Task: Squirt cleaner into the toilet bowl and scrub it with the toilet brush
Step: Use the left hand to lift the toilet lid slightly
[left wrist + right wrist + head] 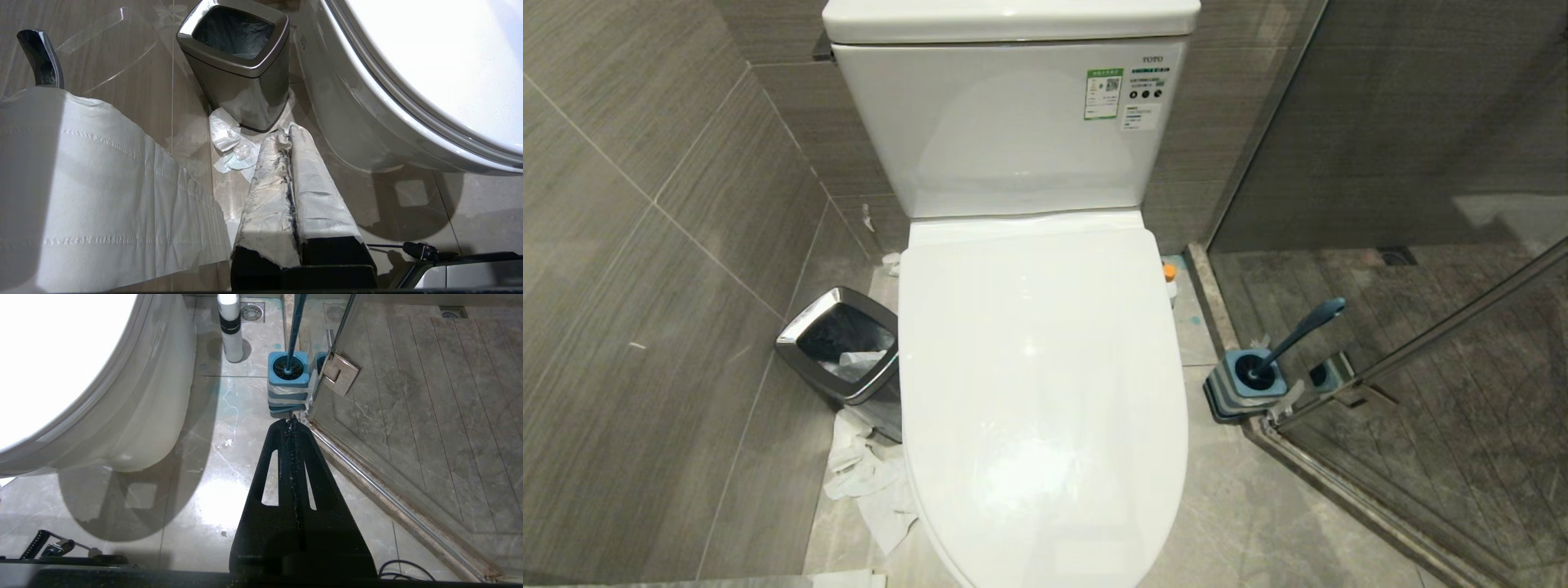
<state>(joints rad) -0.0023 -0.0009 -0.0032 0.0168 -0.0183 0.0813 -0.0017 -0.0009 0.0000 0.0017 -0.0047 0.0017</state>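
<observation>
The closed lid (1037, 384) hides the toilet bowl entirely, and its front end runs off the bottom of the head view. The cleaner bottle (1170, 278) shows only an orange cap peeking from behind the toilet; in the right wrist view its top is cut off. The brush (1294, 335) head sits buried in its holder (1245, 384), and the stickers (1123, 94) on the tank are too small to read.

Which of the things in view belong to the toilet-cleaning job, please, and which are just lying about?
For the job:
- toilet, lid closed
- toilet brush in its blue holder
- cleaner bottle on the floor beside the toilet

Just lying about:
- waste bin
- crumpled tissue on the floor
- toilet paper roll
</observation>
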